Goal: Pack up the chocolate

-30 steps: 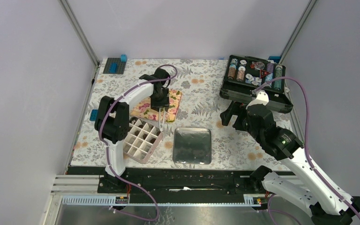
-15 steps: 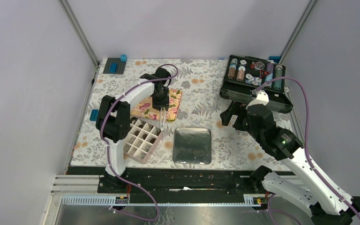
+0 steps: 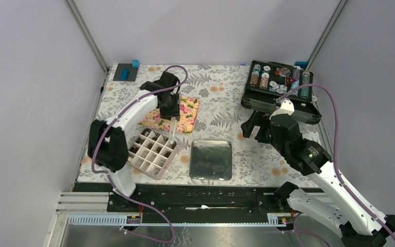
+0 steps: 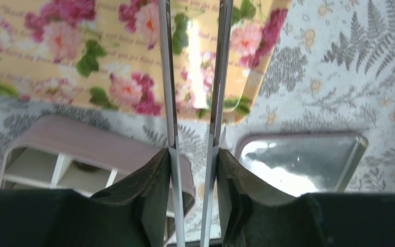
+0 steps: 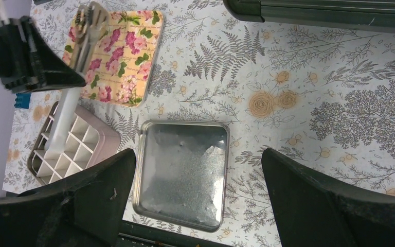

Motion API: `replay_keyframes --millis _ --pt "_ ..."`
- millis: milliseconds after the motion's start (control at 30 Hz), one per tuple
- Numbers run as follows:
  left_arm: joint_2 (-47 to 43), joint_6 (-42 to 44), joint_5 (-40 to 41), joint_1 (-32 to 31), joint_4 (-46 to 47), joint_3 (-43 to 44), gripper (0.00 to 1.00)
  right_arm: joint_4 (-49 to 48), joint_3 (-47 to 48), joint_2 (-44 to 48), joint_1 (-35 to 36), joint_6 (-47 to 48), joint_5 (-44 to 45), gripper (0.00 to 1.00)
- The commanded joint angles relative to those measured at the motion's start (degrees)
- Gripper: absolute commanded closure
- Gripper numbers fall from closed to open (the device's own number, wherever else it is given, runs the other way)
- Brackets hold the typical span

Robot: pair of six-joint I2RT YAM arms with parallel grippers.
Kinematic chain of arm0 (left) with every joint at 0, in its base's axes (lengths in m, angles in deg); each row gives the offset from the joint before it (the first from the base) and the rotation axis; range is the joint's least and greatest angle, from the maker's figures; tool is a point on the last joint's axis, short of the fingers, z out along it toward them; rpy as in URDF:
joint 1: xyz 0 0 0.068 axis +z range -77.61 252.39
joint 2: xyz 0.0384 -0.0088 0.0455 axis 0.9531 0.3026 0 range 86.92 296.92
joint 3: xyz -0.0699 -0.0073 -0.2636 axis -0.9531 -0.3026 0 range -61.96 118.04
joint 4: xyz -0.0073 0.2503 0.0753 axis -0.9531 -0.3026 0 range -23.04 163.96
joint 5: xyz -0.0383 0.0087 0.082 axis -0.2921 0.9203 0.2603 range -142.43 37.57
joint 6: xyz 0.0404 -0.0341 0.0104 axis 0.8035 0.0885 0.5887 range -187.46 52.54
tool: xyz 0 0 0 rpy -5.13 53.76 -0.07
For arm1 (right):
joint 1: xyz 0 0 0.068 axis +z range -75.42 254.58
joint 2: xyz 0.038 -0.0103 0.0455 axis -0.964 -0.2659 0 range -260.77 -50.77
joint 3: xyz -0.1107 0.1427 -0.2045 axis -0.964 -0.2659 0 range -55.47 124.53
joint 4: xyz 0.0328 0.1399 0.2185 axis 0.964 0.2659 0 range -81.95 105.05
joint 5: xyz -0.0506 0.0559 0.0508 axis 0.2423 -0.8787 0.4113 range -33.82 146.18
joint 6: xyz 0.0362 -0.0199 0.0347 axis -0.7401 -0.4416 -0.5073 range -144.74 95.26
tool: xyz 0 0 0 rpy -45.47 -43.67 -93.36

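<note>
The pink gridded box (image 3: 151, 152) sits at the front left, left of the metal tray (image 3: 211, 160). A few far cells look dark, perhaps chocolate (image 3: 153, 137); one dark piece (image 4: 85, 165) shows in a cell in the left wrist view. My left gripper (image 3: 171, 114) hangs over the floral lid (image 3: 185, 110), shut on metal tongs (image 3: 172, 129) whose near end reaches over the box's far right corner. In the left wrist view the gripper (image 4: 193, 152) pinches both tong blades (image 4: 165, 77). My right gripper (image 3: 254, 128) is open and empty; in its own view it (image 5: 198, 170) frames the tray (image 5: 182, 172).
A black case (image 3: 280, 92) of poker chips stands at the back right, just behind my right gripper. Blue blocks (image 3: 127, 70) lie at the back left corner, and a blue piece (image 3: 103, 126) lies at the left edge. Grey walls close in the sides.
My left arm's elbow has swung out to the left. Its gripper has risen a little, with the tongs still in it. The right arm has not moved.
</note>
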Motion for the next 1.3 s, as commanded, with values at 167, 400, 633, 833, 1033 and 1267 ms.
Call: replay_keyframes --millis 167,400,633,833,1033,1267 --pt "-20.29 -0.20 -0.14 -0.63 -5.70 -13.54 0.94 -1.74 0.66 0.22 -0.14 -0.32 -0.24 0.01" --pt "-33.17 -3.16 -0.14 -1.39 -15.27 -18.69 0.94 -2.04 0.69 -0.05 -0.11 -0.37 -0.79 0.01" --pt "-41.12 -6.98 -2.69 -1.65 -24.57 -19.09 0.94 -2.93 0.35 0.00 -0.06 -0.54 -1.63 0.01" --pt "-44.67 -9.84 -4.87 -1.65 -31.37 -19.49 0.94 -4.89 -1.67 0.35 -0.08 -1.20 -2.61 0.01" --pt "-47.83 -11.40 -10.43 -1.74 -32.21 -23.56 0.94 -6.36 -2.16 0.79 -0.10 -2.08 -3.38 0.01" --pt "-48.38 -13.23 -7.41 -1.81 -32.18 -23.39 0.95 -5.56 -2.01 1.68 -0.05 -1.85 -2.51 0.01"
